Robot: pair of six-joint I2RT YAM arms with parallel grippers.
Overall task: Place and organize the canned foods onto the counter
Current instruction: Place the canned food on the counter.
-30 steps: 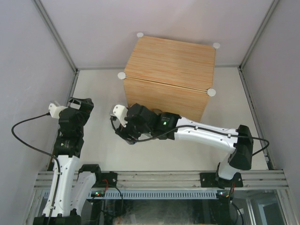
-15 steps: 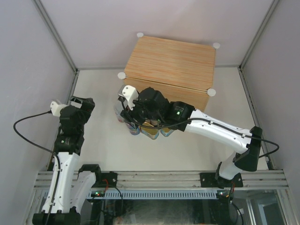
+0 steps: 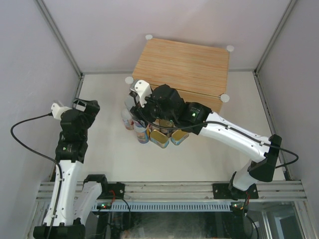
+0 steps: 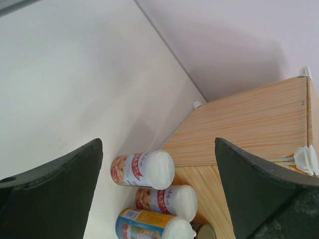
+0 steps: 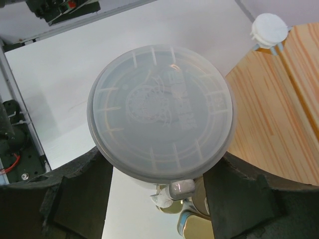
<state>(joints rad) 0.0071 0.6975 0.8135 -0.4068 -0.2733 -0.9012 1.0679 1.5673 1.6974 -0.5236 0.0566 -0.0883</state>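
My right gripper (image 3: 152, 112) is shut on a tall white-lidded can (image 5: 159, 112) and holds it in the air beside the near left corner of the wood-grain counter (image 3: 180, 67). In the top view the arm partly hides this can. Below it on the table stand a white-lidded can (image 3: 128, 119) and a blue-labelled can (image 3: 142, 133), with two flat gold tins (image 3: 159, 141) (image 3: 179, 137). The left wrist view shows three white-lidded cans (image 4: 144, 169) (image 4: 167, 200) (image 4: 149, 226) and a dark metal-topped can (image 4: 203, 232) against the counter (image 4: 249, 124). My left gripper (image 4: 158, 149) is open and empty, to the left of the cans.
The counter has white round connectors (image 5: 269, 29) at its corners. Grey walls close in the table at left, right and back. A metal rail (image 3: 169, 189) carrying the arm bases runs along the near edge.
My right gripper has risen from the cluster with a white-lidded can and moved toward the counter's near left corner, uncovering the cans and tins below. My left arm shifted slightly.
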